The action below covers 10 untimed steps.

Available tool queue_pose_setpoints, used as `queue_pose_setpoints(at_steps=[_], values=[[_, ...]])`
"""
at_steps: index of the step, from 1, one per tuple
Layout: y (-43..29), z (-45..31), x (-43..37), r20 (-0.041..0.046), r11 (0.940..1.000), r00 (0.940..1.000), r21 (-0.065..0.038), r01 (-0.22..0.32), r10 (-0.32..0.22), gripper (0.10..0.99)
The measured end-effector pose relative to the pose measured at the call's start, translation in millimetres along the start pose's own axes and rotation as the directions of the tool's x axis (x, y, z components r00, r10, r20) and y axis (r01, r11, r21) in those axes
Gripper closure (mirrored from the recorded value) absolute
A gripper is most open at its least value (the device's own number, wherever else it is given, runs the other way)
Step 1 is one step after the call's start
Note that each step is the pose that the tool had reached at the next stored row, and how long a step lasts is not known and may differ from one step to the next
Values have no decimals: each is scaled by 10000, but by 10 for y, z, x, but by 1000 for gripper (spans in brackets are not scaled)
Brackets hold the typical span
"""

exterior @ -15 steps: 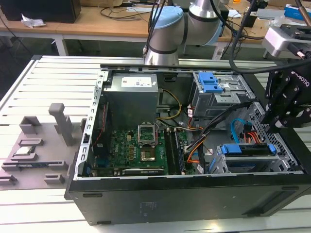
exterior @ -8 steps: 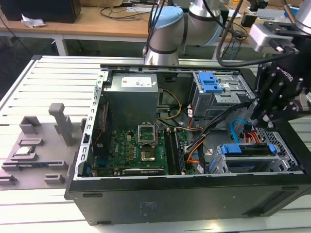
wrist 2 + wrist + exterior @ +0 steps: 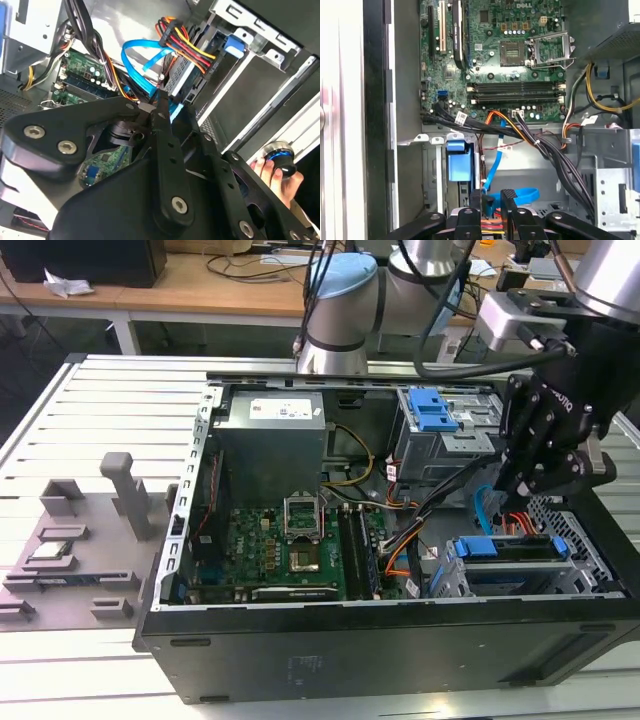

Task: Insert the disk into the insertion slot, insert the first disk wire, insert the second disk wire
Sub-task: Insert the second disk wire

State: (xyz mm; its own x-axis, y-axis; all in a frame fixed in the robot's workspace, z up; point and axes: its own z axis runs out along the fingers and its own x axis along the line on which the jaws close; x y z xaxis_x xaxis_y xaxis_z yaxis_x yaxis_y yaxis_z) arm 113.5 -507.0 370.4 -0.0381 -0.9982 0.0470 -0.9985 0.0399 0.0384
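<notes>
1. The gripper [image 3: 522,483] hangs just above the rear of the disk [image 3: 515,548]. In the first wrist view its fingers [image 3: 476,200] stand close together with a narrow gap, and what looks like the small plug of the second disk wire [image 3: 492,172] sits between them. Whether the pads actually clamp that plug cannot be told.

2. The disk already lies in the insertion slot [image 3: 590,558], its blue carrier level with the cage's front edge. Its long axis runs along the slot, across the exterior view from left to right. Its connector end seems to face away from the motherboard [image 3: 290,540].

3. The second disk wire arches from beside the disk's connector end up towards the motherboard. In the second wrist view its flat blue band [image 3: 145,57] loops just beside the orange-and-black wire bundle [image 3: 187,45], which is already plugged into the disk's rear.

4. Likely risks:
   - The plug could meet the disk's socket tilted. The flat cable's spring pulls it sideways, so the connector could jam or bend.
   - The fingers work just beside the orange-and-black wire bundle. A sideways drift could snag it and loosen that seated plug.
   - Too hard a push along the disk's long axis could shift the disk in the insertion slot.
</notes>
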Motion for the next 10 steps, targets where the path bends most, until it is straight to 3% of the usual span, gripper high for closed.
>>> queue_pose_setpoints(at_steps=[6,7,9,10], values=[[19,23,3,-54,10000,10000,0,-43,43,784],[19,23,3,-55,10000,10000,1,-43,43,800],[19,23,3,-59,10000,10000,1,-43,43,925],[19,23,3,-60,10000,10000,1,-43,43,925]])
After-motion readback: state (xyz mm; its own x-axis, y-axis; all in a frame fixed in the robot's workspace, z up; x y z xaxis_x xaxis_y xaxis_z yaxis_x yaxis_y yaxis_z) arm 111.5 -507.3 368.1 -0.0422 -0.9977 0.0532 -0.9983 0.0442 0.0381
